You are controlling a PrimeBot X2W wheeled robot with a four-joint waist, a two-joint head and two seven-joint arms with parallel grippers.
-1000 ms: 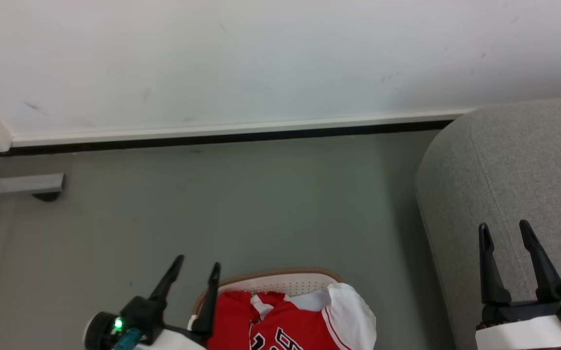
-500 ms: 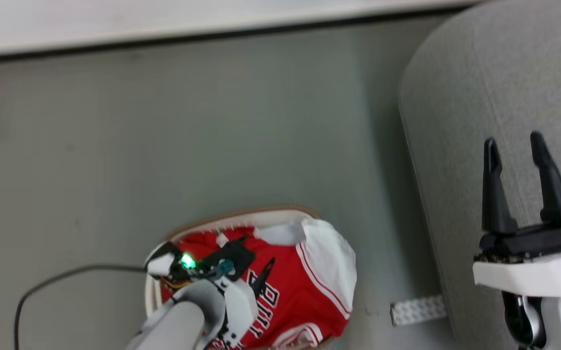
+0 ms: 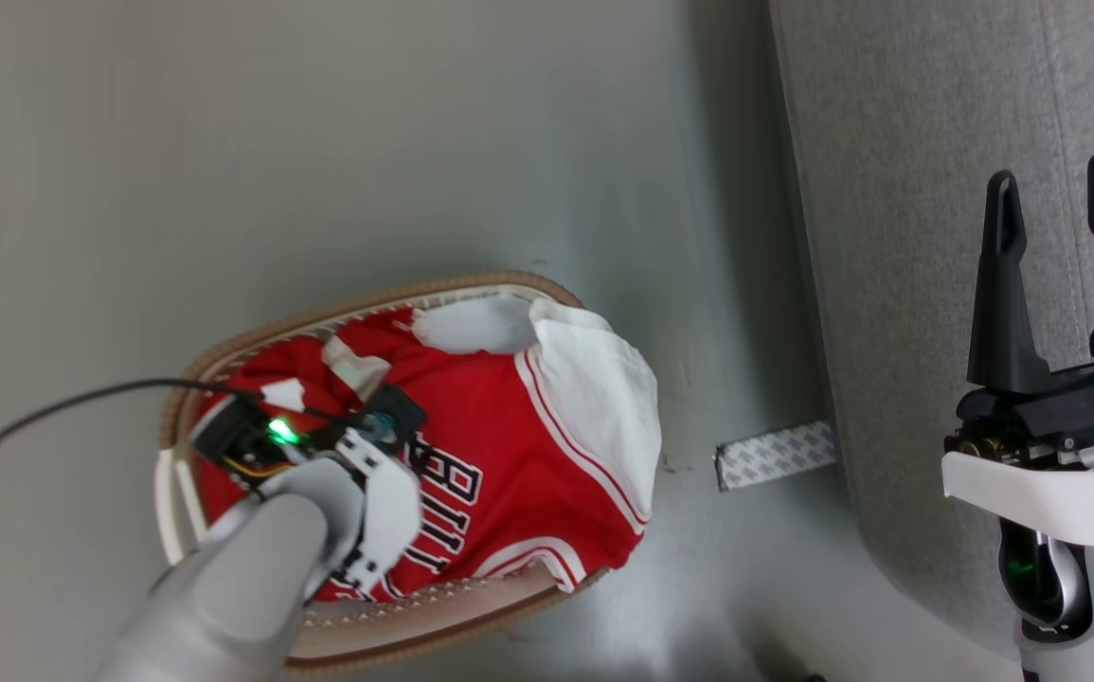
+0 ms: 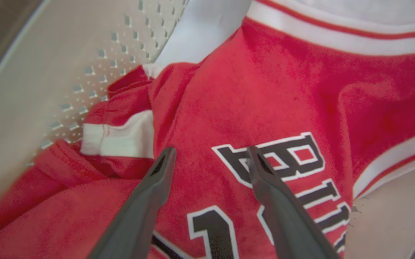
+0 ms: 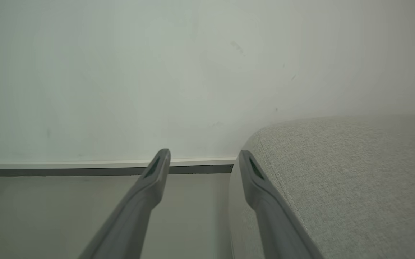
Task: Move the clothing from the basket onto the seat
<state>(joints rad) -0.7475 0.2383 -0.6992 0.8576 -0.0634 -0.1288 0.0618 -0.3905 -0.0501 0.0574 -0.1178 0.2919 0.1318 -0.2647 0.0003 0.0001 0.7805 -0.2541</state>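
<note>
- My left gripper (image 4: 210, 153) stood fully open and held nothing. Its two dark fingers were spread just above the bright red jersey clothing with white stripes and black-and-white block lettering (image 4: 264, 100). I could not tell whether the tips touched the cloth.
- The clothing lay bunched inside the oval white perforated plastic basket with the brown rim (image 3: 253, 330). One white panel hung over the rim on the side nearer the seat.
- Risk: closing on the flat lettered panel would probably pinch too little cloth, and the garment could slip out during the lift.
- Risk: the overhanging panel could catch on the rim and drag the light basket along.
- My right gripper (image 3: 1053, 175) was open wide and empty above the large light-grey fabric-upholstered seat (image 3: 906, 142), well apart from the basket.
- Risk: a low carry could trail cloth across the grey floor (image 3: 414, 142) between basket and seat.
</note>
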